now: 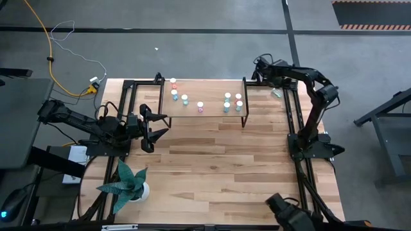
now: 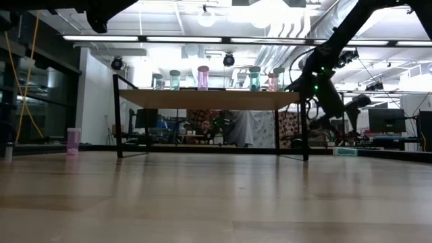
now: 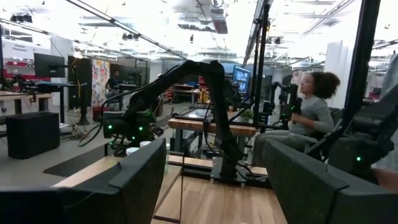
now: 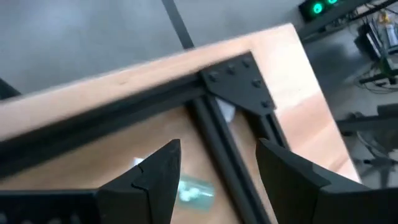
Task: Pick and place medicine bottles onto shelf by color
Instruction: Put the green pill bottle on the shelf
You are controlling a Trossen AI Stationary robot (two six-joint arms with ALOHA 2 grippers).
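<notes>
Left claw (image 1: 156, 127) waits open over the table (image 1: 218, 167); farther off, right claw (image 4: 217, 180) hangs open above a fallen teal bottle (image 4: 194, 190) beside the frame (image 4: 217, 134). Light, stiff, probably slick: best gripped mid-body.

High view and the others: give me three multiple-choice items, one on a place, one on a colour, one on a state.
1. Where is the potted plant?
A. On the shelf
B. On the table's left side, away from the shelf
C. In the right pincer

2. What colour is the lone bottle standing on the table in the low view?
A. Pink
B. Green
C. Black

3. How is the left pincer?
A. Shut on a bottle
B. Shut, empty
C. Open, empty

Key: 1 B, the potted plant stands on the table, apart from the shelf. 2 A, the bottle is pink. 3 C, the left pincer has its fingers apart with nothing between.
</notes>
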